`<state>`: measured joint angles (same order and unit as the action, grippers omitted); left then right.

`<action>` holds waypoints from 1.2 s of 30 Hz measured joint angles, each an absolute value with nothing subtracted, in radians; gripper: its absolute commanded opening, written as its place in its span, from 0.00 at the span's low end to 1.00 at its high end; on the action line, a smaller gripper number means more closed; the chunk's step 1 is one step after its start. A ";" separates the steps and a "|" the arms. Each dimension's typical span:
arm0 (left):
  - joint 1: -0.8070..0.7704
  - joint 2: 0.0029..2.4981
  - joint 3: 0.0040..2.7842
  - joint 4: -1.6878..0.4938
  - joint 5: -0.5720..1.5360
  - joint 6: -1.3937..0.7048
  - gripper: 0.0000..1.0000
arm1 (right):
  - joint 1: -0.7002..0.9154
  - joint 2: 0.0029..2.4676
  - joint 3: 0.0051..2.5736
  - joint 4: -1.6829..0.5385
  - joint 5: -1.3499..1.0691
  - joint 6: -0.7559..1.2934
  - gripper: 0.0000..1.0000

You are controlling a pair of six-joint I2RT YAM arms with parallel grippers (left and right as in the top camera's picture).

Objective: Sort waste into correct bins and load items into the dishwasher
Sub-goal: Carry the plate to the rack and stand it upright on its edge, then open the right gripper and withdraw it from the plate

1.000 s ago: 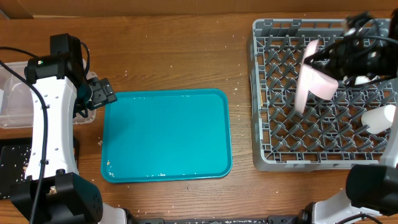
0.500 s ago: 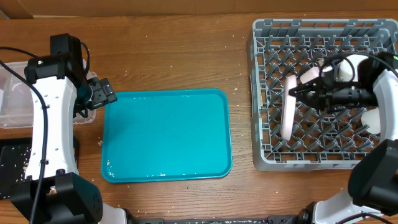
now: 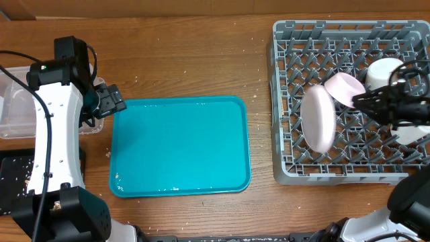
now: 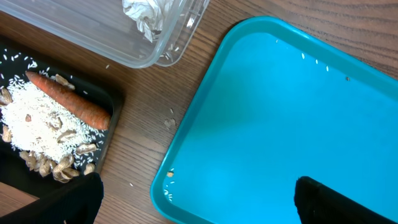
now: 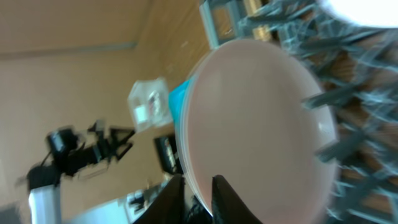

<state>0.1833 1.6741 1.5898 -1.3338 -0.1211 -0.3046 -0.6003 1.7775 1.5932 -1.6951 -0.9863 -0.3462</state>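
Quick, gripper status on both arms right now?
Left gripper: open, holding nothing.
Right gripper: just clear of the pale-pink plate in the rack; holding nothing.

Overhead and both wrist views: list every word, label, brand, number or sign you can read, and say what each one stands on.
No word, label, brand, number or sign can be read in any view.
The teal tray, grey dish rack, clear tub and pale plate show no print.
Right wrist view: blurred, so any small marks there cannot be read.
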 measured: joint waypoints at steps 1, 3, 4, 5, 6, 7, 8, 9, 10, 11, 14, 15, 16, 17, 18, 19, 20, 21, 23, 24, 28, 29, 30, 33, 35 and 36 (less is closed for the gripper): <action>0.183 1.674 1.590 -1.334 -0.121 -0.305 1.00 | -0.609 1.776 1.615 -1.694 -0.957 -0.327 0.23; 0.183 1.674 1.590 -1.334 -0.121 -0.305 1.00 | -0.616 1.769 1.651 -1.691 -0.899 -0.283 0.24; 0.183 1.674 1.590 -1.334 -0.121 -0.305 1.00 | -0.616 1.763 1.665 -1.687 -0.869 -0.260 0.24; 0.183 1.674 1.590 -1.334 -0.121 -0.305 1.00 | -0.616 1.754 1.676 -1.682 -0.839 -0.236 0.24; 0.183 1.674 1.590 -1.334 -0.121 -0.305 1.00 | -0.615 1.743 1.686 -1.674 -0.810 -0.210 0.24; 0.183 1.674 1.590 -1.334 -0.121 -0.305 1.00 | -0.615 1.728 1.693 -1.668 -0.780 -0.185 0.24; 0.183 1.674 1.590 -1.334 -0.121 -0.305 1.00 | -0.615 1.721 1.696 -1.667 -0.771 -0.174 0.24; 0.183 1.674 1.590 -1.334 -0.121 -0.305 1.00 | -0.615 1.705 1.701 -1.666 -0.752 -0.157 0.25; 0.183 1.674 1.590 -1.334 -0.121 -0.305 1.00 | -0.615 1.684 1.704 -1.666 -0.735 -0.142 0.25; 0.183 1.674 1.590 -1.334 -0.121 -0.305 1.00 | -0.615 1.674 1.705 -1.667 -0.728 -0.136 0.25; 0.183 1.674 1.590 -1.334 -0.121 -0.305 1.00 | -0.612 1.632 1.706 -1.669 -0.710 -0.120 0.25; 0.183 1.674 1.590 -1.334 -0.121 -0.305 1.00 | -0.609 1.615 1.706 -1.670 -0.704 -0.115 0.25; 0.183 1.674 1.590 -1.334 -0.121 -0.305 1.00 | -0.604 1.602 1.707 -1.674 -0.700 -0.112 0.25; 0.183 1.674 1.590 -1.334 -0.121 -0.305 1.00 | -0.596 1.592 1.707 -1.677 -0.698 -0.109 0.25; 0.183 1.674 1.590 -1.334 -0.121 -0.305 1.00 | -0.585 1.580 1.707 -1.680 -0.696 -0.108 0.25; 0.183 1.674 1.590 -1.334 -0.121 -0.305 1.00 | -0.569 1.567 1.707 -1.681 -0.694 -0.106 0.25; 0.183 1.674 1.590 -1.334 -0.121 -0.305 1.00 | -0.550 1.553 1.707 -1.681 -0.691 -0.105 0.25; 0.183 1.674 1.590 -1.334 -0.121 -0.305 1.00 | -0.525 1.533 1.707 -1.681 -0.690 -0.105 0.25; 0.183 1.674 1.590 -1.334 -0.121 -0.305 1.00 | -0.477 1.495 1.707 -1.678 -0.689 -0.102 0.26; 0.183 1.674 1.590 -1.334 -0.121 -0.305 1.00 | -0.447 1.467 1.707 -1.674 -0.688 -0.096 0.27; 0.183 1.674 1.590 -1.334 -0.121 -0.305 1.00 | -0.334 1.319 1.708 -1.659 -0.677 -0.051 0.29; 0.183 1.674 1.590 -1.335 -0.121 -0.305 1.00 | -0.308 1.271 1.708 -1.659 -0.663 -0.033 0.30; 0.183 1.674 1.590 -1.334 -0.121 -0.305 1.00 | -0.287 1.227 1.708 -1.661 -0.645 -0.017 0.33; 0.183 1.674 1.590 -1.334 -0.121 -0.305 1.00 | -0.237 1.091 1.713 -1.669 -0.579 0.037 0.56; 0.183 1.674 1.590 -1.334 -0.121 -0.305 1.00 | -0.221 0.996 1.715 -1.678 -0.537 0.067 0.76; 0.183 1.674 1.590 -1.334 -0.121 -0.305 1.00 | -0.220 0.963 1.716 -1.681 -0.525 0.069 0.85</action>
<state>0.1833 1.6741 1.5898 -1.3338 -0.1211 -0.3046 -0.2199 0.9630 1.7157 -1.6814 -0.5251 0.0692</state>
